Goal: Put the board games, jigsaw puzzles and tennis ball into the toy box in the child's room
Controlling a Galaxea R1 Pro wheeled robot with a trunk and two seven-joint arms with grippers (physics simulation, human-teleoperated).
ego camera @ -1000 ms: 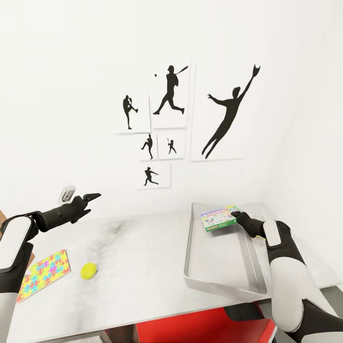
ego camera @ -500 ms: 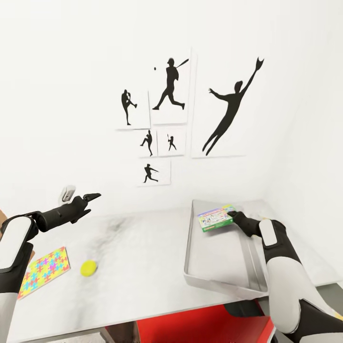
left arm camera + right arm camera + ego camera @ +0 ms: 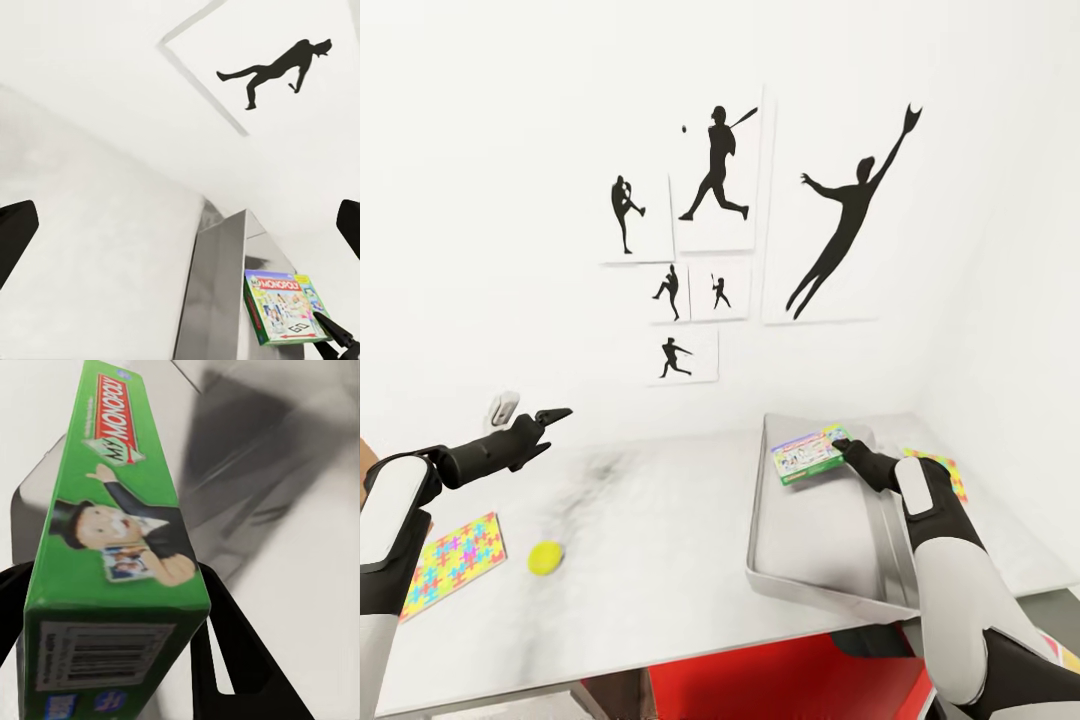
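Above the toy box (image 3: 830, 560), the right gripper (image 3: 844, 447) clamps the Monopoly box (image 3: 808, 455) (apparently tilted), left gripper (image 3: 552, 414) agape.

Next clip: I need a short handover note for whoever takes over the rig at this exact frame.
Right gripper: shut on the Monopoly box, held over the far end of the toy box, not yet released.
Left gripper: open, empty, raised above the table.
On the table: tennis ball, one jigsaw puzzle near the left arm, another jigsaw puzzle to the right of the toy box.
Done: nothing lies in the toy box so far.
Left: drop the Monopoly box, load the ball and both puzzles. Other board games not in sight.
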